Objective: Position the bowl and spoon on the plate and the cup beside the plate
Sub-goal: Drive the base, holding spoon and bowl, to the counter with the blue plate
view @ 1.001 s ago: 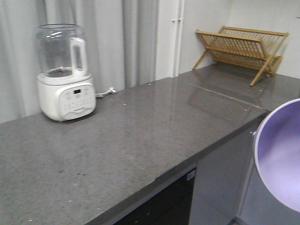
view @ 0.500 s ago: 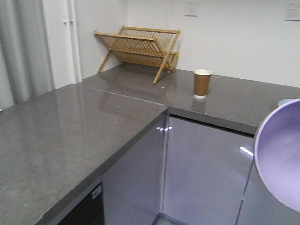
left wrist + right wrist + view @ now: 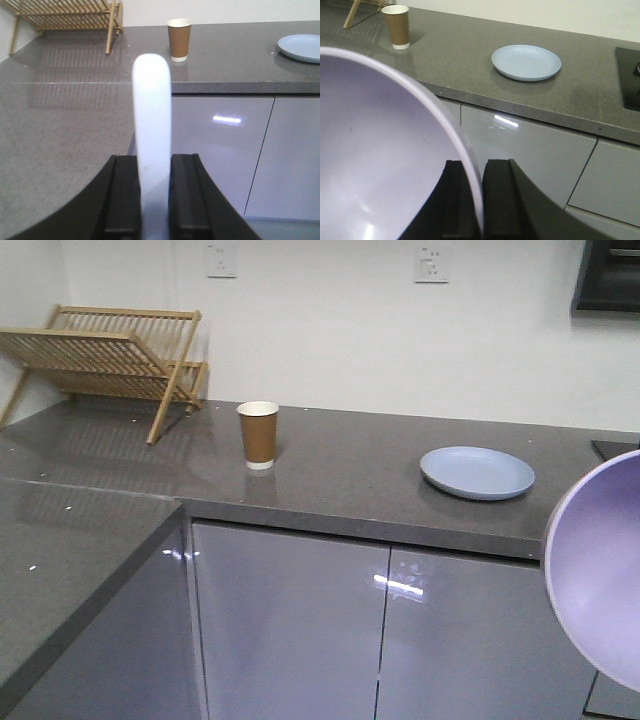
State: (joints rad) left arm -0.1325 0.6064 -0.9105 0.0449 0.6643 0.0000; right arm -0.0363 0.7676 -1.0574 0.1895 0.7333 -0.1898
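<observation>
My left gripper (image 3: 153,175) is shut on the pale spoon (image 3: 151,115), whose handle sticks up between the black fingers (image 3: 122,195). My right gripper (image 3: 476,177) is shut on the rim of the lavender bowl (image 3: 375,150), which fills the lower left of the right wrist view and shows at the right edge of the front view as the bowl (image 3: 600,570). The light blue plate (image 3: 477,472) (image 3: 526,62) (image 3: 302,47) lies empty on the far counter. The brown paper cup (image 3: 258,434) (image 3: 179,39) (image 3: 396,26) stands upright well left of the plate.
A wooden dish rack (image 3: 105,355) sits at the counter's back left. The grey counter (image 3: 350,470) makes an L, with a nearer leg (image 3: 60,560) at left. Glossy grey cabinet doors (image 3: 290,620) face me below. A black hob edge (image 3: 631,80) lies right of the plate.
The view has swung right: the blender and curtain left sight, the dish rack slid left, and the cup and then the plate came into view. The bowl stays held at the right edge.
</observation>
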